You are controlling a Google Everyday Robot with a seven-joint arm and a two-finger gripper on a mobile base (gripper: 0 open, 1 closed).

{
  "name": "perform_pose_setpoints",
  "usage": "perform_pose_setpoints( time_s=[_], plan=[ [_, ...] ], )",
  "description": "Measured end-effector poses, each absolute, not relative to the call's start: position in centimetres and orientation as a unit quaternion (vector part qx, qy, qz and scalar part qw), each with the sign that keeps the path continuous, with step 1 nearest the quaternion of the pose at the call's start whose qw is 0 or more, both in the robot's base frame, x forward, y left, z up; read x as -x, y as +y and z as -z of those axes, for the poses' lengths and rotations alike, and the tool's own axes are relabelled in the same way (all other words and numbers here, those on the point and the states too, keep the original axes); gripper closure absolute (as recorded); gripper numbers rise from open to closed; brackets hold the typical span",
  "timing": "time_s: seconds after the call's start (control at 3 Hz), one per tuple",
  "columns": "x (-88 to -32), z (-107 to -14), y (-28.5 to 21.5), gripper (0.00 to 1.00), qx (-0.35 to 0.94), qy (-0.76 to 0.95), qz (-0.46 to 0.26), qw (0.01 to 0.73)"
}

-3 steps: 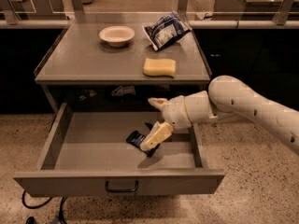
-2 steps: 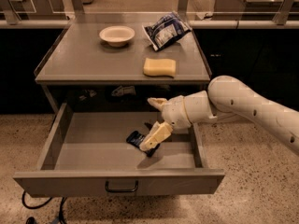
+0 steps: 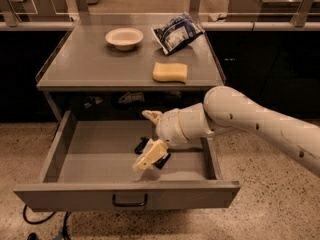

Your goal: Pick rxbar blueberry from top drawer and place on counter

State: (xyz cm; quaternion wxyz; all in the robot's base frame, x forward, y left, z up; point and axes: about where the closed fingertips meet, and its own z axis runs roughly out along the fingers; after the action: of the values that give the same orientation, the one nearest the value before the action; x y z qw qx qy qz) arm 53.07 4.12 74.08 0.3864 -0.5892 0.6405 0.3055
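Grasp of the rxbar blueberry (image 3: 141, 145) still to come, to judge by the pose. Bar flat on the floor of the top drawer (image 3: 125, 193), just below the centre of the frame, partly hidden behind one cream finger. Gripper (image 3: 142, 140) inside the open drawer at frame centre, jaws spread wide, one finger up toward the counter (image 3: 90, 64) edge, the other low across the bar. Apparently no hold on anything yet.

To do it well:
- Line the jaws up across the narrow width of the wrapper, not its length.
- Press down lightly to catch an edge, and expect a thin, slick wrapper to slide on metal.
- Close only after bracketing both long sides.
- Lift straight up, clear of the drawer front and the counter lip, before swinging over.
- Set down on the bare patch in the upper left of the frame, away from the bowl (image 3: 124, 37), sponge (image 3: 170, 72) and chip bag (image 3: 176, 32).

Against a second earlier:
- Gripper shifted left and lower in the frame, nearer the drawer front.
- Lower finger now over the middle of the bar rather than at its right end.
- Bar seemingly in the same spot.
- Counter items unmoved.
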Motion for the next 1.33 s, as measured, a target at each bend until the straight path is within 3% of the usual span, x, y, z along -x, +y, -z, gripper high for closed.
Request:
perform_pose_setpoints(
  time_s=[0.33, 1.33],
  plan=[
    [-52.6, -73.8, 7.7, 0.00, 0.583, 0.644, -0.305, 0.389],
    [-55.5, -70.3, 5.8, 0.00, 0.572, 0.656, -0.325, 0.370]
  ],
)
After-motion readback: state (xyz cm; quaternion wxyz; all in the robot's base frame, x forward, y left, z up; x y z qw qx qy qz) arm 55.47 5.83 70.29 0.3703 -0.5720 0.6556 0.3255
